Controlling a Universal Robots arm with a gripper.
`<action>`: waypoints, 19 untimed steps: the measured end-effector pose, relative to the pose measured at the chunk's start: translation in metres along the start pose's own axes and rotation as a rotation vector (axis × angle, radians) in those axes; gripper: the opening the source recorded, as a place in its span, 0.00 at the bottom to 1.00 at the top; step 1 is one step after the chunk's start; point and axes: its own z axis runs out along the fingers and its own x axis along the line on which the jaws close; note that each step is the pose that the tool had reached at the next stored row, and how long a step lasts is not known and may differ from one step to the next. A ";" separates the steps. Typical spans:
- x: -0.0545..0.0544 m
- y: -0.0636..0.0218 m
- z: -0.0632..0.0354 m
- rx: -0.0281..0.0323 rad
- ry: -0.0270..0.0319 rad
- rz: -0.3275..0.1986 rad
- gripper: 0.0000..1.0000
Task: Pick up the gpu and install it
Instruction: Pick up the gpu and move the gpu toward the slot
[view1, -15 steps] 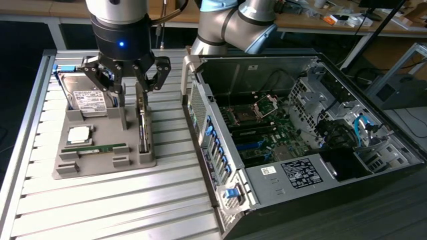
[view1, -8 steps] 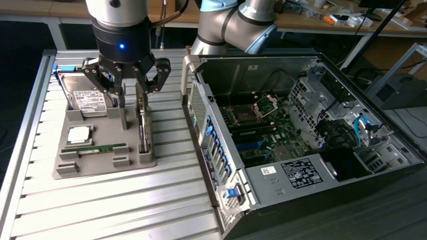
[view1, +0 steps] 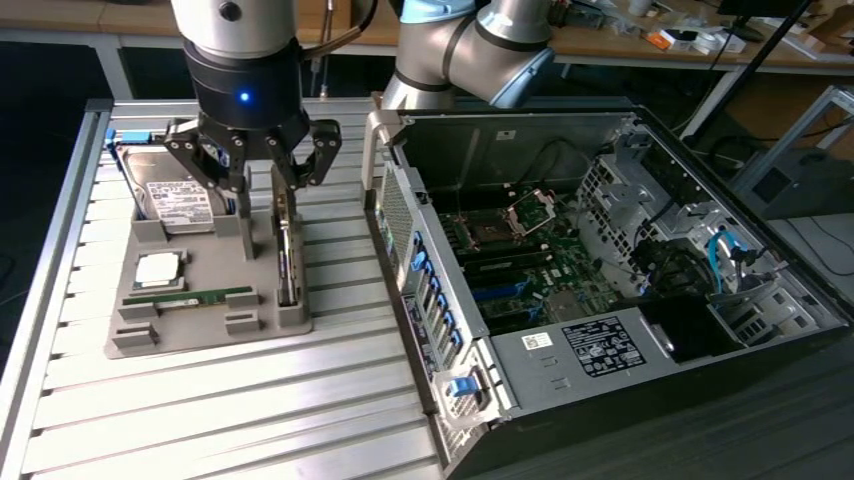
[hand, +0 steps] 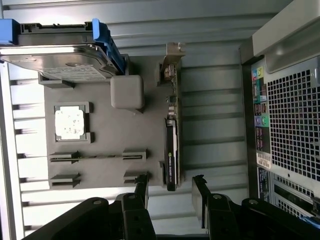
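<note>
Nothing's installed yet: the gpu (view1: 286, 255) stands on edge in its gray tray (view1: 200, 322), with the gripper (view1: 274, 175) hovering above, fingers (hand: 142, 187) spread and empty.

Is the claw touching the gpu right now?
Apart. In the wrist view the open claw straddles the gpu, with a visible gap on each side of the card.

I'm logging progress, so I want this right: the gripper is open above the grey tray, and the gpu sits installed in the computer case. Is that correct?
Not quite. The gpu is not in the computer case. It stands on edge in the grey tray, directly under the open gripper. The wrist view shows it, with the card's end lined up between the fingertips. The rest is right.
</note>
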 end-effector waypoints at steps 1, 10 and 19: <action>0.000 0.0000 0.0007 0.0000 0.0000 0.000 0.48; 0.000 -0.0002 0.0056 -0.0001 0.0000 0.000 0.48; 0.000 -0.0004 0.0098 -0.0001 0.0000 0.000 0.48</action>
